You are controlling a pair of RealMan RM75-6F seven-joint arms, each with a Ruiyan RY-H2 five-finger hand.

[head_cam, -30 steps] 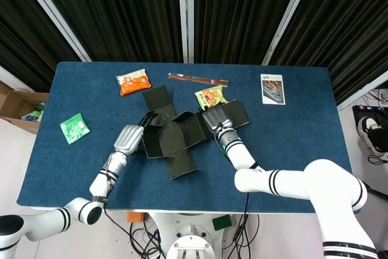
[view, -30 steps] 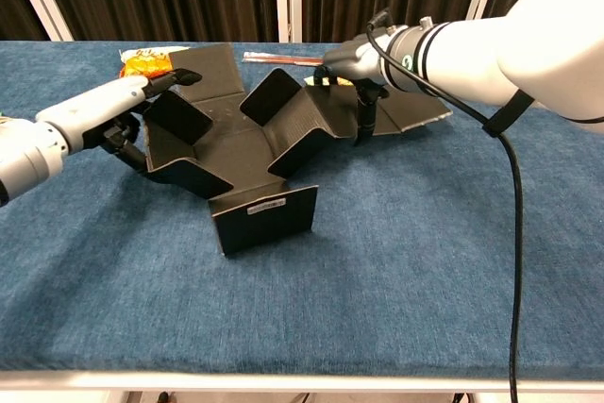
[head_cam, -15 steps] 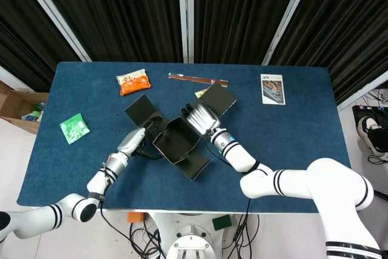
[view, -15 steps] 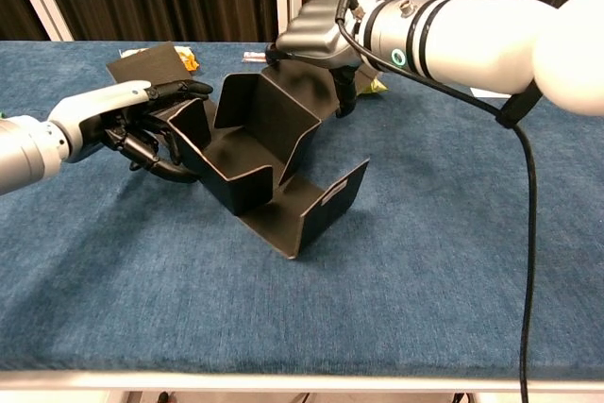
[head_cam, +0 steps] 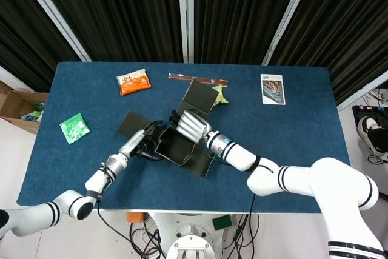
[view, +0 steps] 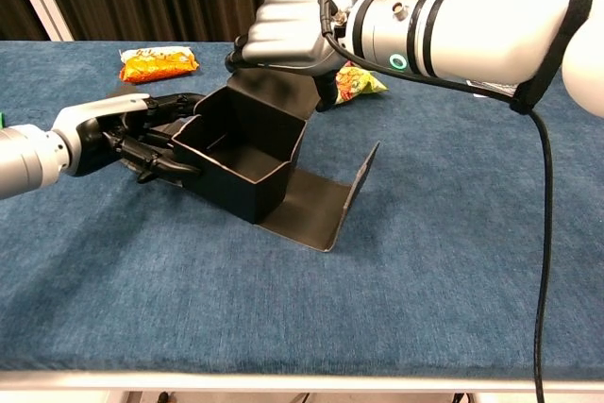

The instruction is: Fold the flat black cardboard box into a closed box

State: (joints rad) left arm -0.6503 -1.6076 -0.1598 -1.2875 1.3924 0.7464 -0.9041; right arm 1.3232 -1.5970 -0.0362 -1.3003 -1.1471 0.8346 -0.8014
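Observation:
The black cardboard box (head_cam: 176, 147) (view: 242, 163) stands half-formed at the table's middle, its walls up and its top uncovered. A lid flap (head_cam: 199, 96) rises behind it, a side flap (head_cam: 130, 123) sticks out to the left, and a front flap (view: 327, 207) lies out to the right with its end turned up. My left hand (head_cam: 143, 144) (view: 142, 135) holds the box's left wall, thumb at the rim and fingers spread on the outside. Over the back wall, my right hand (head_cam: 191, 124) (view: 288, 30) holds the lid flap by its edges.
An orange snack packet (head_cam: 133, 82) (view: 159, 63) lies at the back left and a green-yellow packet (head_cam: 219, 94) (view: 359, 82) behind the box. A thin brown stick (head_cam: 198, 79), a printed card (head_cam: 272, 88) and a green sachet (head_cam: 74, 128) also lie on the blue table (head_cam: 291, 144).
The box went from lying spread flat to standing with its walls up. Both hands moved inward with it, and the lid flap lifted.

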